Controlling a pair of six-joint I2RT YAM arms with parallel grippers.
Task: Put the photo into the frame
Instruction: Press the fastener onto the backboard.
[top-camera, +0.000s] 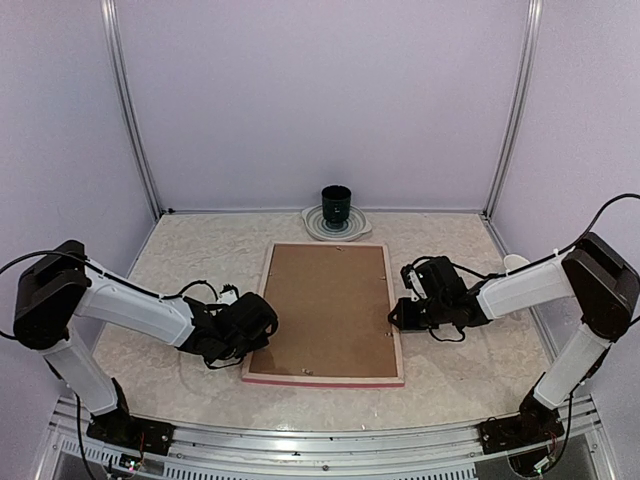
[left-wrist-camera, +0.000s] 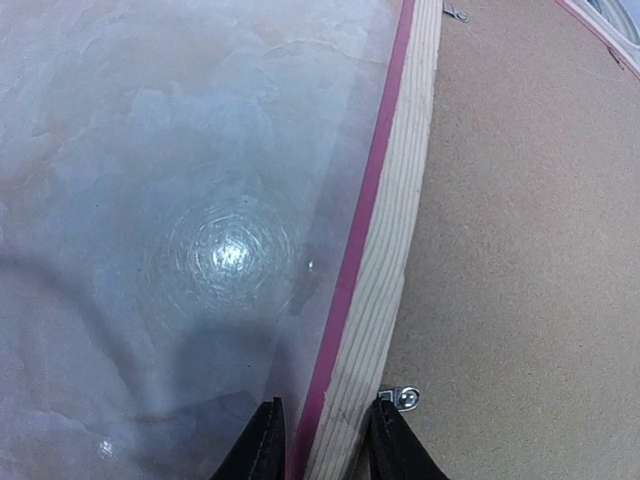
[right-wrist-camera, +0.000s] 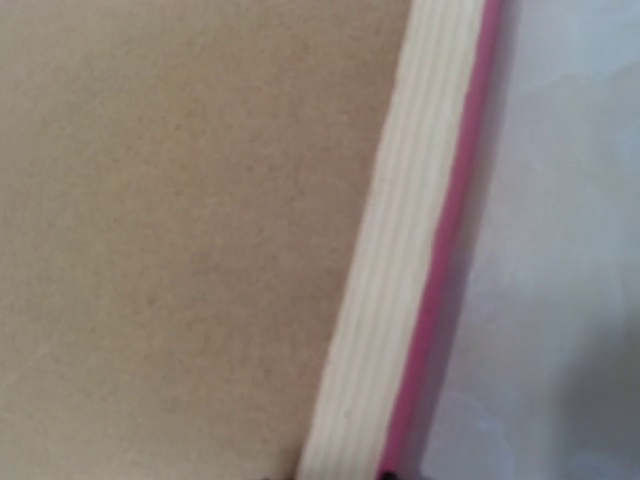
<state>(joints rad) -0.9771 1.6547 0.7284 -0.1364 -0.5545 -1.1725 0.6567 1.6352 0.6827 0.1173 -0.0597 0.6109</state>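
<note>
The frame (top-camera: 325, 245) lies face down in the middle of the table, its rim pale wood, with a pink edge along its near side. A brown backing board (top-camera: 325, 310) fills it. The photo is hidden. My left gripper (top-camera: 263, 333) straddles the left rim (left-wrist-camera: 400, 230), one black finger (left-wrist-camera: 262, 445) outside by the pink edge and the other inside beside a metal tab (left-wrist-camera: 405, 398). It is part open around the rim. My right gripper (top-camera: 398, 318) holds the right rim (right-wrist-camera: 400, 250), and only its fingertips show at the bottom edge of the right wrist view.
A dark green cup (top-camera: 336, 203) stands on a pale round coaster (top-camera: 312, 226) just behind the frame. White enclosure walls and metal posts ring the marbled tabletop (top-camera: 180, 260). Another metal tab (left-wrist-camera: 455, 12) sits farther up the backing board.
</note>
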